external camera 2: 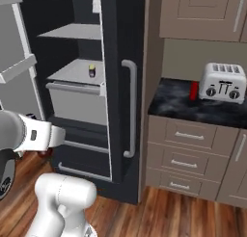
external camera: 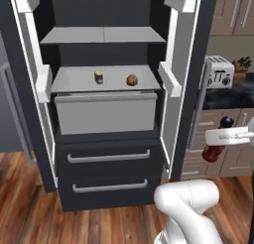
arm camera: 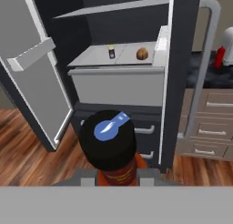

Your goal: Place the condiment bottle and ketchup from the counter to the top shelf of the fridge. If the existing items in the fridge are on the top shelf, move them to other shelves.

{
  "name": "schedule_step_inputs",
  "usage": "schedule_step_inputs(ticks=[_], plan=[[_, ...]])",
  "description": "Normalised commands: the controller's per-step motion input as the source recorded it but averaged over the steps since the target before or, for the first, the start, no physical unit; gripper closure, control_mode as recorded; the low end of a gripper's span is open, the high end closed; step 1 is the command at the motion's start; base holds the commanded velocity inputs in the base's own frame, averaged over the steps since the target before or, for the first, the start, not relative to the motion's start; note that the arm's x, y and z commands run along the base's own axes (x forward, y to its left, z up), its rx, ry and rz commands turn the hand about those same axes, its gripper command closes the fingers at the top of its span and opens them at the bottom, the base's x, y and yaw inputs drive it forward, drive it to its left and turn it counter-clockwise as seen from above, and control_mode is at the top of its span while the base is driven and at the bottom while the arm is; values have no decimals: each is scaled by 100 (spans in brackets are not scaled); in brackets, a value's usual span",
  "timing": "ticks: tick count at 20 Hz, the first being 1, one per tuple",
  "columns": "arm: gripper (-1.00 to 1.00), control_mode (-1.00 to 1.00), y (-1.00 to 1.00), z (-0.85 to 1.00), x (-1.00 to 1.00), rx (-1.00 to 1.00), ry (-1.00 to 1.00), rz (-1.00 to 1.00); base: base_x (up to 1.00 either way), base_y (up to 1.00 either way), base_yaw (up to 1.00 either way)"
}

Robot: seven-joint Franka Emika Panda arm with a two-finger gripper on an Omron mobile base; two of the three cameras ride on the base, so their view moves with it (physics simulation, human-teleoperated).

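Holding condiment bottle (external camera: 216,145) in gripper (external camera: 233,137), ketchup (external camera 2: 194,90) beside toaster (external camera 2: 221,82)

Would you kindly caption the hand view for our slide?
Hand holding black-capped bottle before the open fridge, jar on lower shelf.

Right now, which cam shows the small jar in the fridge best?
Left base view: the jar faces the camera on the lower shelf, unobstructed. In the hand view it is smaller; in the right base view, tiny beside the door edge.
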Motion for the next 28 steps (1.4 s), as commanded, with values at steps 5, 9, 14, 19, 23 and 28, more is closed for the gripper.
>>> schedule_step_inputs(ticks=[5,9,14,19,23,28], plan=[[100,100,0,0,0,0,0,0,63,55,-5],[100,100,0,0,0,0,0,0,10,100,-9],[100,100,0,0,0,0,0,0,18,61,-12],[100,100,0,0,0,0,0,0,77,6,-13],[100,100,0,0,0,0,0,0,67,0,-11],[100,100,0,0,0,0,0,0,56,9,-10]])
